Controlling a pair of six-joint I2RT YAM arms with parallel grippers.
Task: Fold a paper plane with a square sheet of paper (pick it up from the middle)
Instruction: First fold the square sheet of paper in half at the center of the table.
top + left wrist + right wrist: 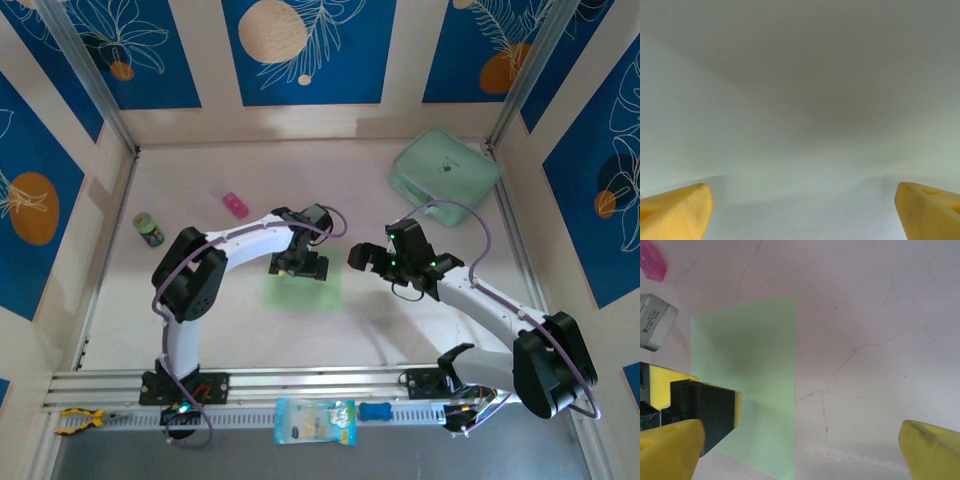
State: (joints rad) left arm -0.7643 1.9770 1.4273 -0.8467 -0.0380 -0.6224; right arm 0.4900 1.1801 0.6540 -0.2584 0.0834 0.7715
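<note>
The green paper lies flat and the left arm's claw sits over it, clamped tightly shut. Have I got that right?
Not quite: the left gripper is open, not shut. The left wrist view shows its yellow fingers spread wide apart. It is indeed over the square sheet of paper, which lies flat.

Thin pale-green square sheet of paper [305,292]: lay flat and unfolded on the pale marbled tabletop [400,330], near its centre. Was hidden along the far edge in the top view. Showed straight edges, sharp corners and a soft grey shadow in the right wrist view [755,370].
</note>
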